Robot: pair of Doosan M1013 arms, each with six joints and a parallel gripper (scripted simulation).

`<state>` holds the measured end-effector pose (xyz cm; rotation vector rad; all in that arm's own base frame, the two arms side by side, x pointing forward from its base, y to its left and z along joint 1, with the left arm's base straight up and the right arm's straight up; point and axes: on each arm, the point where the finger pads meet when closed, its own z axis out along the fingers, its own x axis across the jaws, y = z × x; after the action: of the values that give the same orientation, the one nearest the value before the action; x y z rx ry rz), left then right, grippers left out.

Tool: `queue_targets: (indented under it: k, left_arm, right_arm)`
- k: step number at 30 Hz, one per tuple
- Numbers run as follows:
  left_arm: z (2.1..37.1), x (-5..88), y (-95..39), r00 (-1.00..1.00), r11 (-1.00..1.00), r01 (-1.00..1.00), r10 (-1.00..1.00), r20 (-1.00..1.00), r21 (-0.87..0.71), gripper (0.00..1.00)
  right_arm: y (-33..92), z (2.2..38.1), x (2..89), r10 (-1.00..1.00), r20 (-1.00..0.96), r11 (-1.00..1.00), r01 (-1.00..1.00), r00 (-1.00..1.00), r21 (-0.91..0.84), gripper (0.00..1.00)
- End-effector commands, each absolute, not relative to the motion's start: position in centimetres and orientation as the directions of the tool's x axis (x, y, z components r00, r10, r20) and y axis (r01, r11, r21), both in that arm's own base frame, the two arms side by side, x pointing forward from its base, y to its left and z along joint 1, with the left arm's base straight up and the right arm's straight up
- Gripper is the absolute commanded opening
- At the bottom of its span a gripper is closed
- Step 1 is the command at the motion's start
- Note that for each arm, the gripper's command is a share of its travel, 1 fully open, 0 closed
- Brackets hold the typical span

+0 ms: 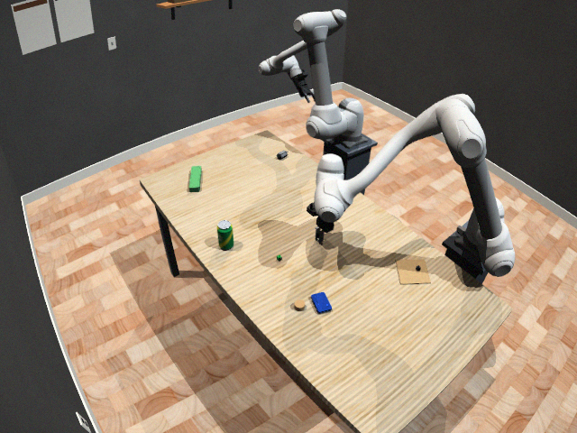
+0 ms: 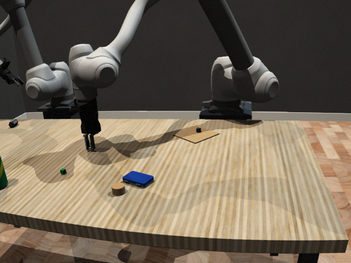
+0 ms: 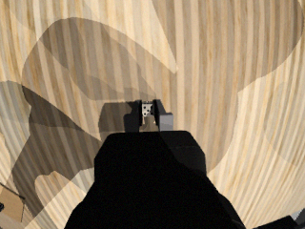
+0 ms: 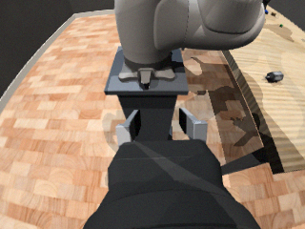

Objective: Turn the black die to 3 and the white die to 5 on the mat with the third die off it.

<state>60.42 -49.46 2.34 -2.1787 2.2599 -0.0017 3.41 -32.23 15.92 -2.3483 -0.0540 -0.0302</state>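
Observation:
The white die (image 3: 147,109) is between the fingertips of my left gripper (image 1: 319,238) (image 2: 90,149) (image 3: 148,107), low at the table. Both fingers look in contact with its sides. Several pips show on its upper face in the left wrist view; the fingers partly hide it. The black die (image 1: 417,268) (image 2: 198,130) sits on the tan mat (image 1: 412,278) (image 2: 195,138) (image 3: 12,205); its top pips are too small to read. The green die (image 1: 279,257) (image 2: 62,171) lies on the table, off the mat. My right gripper (image 1: 308,98) (image 4: 159,116) is open and empty, away from the table.
A blue case (image 1: 321,302) (image 2: 137,178) and a wooden disc (image 1: 298,305) (image 2: 118,189) stand near the table's long edge. A green can (image 1: 225,235), a green block (image 1: 195,178) and a dark object (image 1: 281,154) (image 4: 274,76) are farther along the table.

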Motion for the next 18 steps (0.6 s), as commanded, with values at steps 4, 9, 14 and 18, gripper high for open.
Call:
queue_targets:
  k: [4, 9, 14, 18]
  left_arm:
    - [2.9, 60.2, -49.7, -0.038, 0.038, -0.999, -0.999, 0.0, 0.0, 0.34]
    - [5.9, 60.2, -49.7, -0.038, 0.038, -0.999, -0.999, 0.0, 0.0, 0.34]
    - [9.7, 60.2, -49.7, -0.038, 0.038, -0.999, -0.999, 0.0, 0.0, 0.34]
    - [10.8, 60.2, -49.7, -0.038, 0.038, -0.999, -0.999, 0.0, 0.0, 0.34]
  right_arm:
    - [-32.3, 15.9, 3.2, 0.033, 0.038, -0.706, 0.05, 0.999, -0.706, 1.0]
    - [-32.3, 15.9, 3.2, 0.033, 0.038, -0.706, 0.05, 0.999, -0.706, 1.0]
    - [-32.3, 15.9, 3.2, 0.033, 0.038, -0.706, 0.05, 0.999, -0.706, 1.0]
    - [-32.3, 15.9, 3.2, 0.033, 0.038, -0.706, 0.05, 0.999, -0.706, 1.0]
